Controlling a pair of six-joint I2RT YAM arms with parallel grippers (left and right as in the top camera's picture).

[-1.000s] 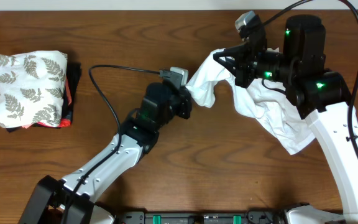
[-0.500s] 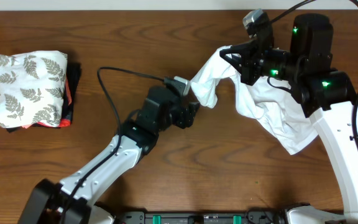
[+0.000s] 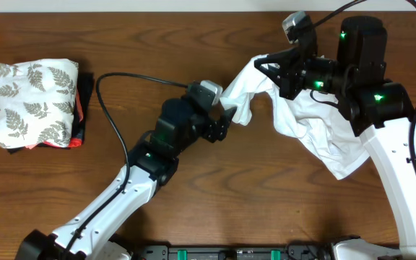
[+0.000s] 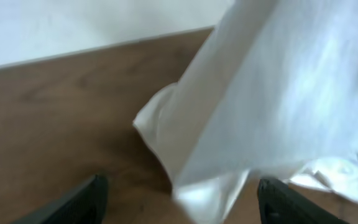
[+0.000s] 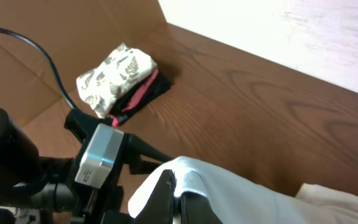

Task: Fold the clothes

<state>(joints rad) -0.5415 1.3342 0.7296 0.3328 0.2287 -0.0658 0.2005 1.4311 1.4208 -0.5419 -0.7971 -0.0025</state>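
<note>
Right gripper [image 5: 174, 198]: pinched on T-shirt [image 3: 316, 133] corner, raised near desk's [image 3: 157, 29] far edge.
Left gripper [image 4: 185, 202]: spread wide, T-shirt seemingly loose between fingers.

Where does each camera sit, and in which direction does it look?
Overhead: above the table, facing straight down; shows left arm, right arm, left pincer, right pincer.
Left wrist: on the left arm, facing the T-shirt hanging over the table; own spread fingertips at the bottom corners.
Right wrist: on the right arm, facing across the table toward the fern-print cloth; own pincer, shut on the T-shirt, at the bottom.
Shared: all three see the T-shirt; overhead and right wrist see the fern-print cloth and left arm.
</note>
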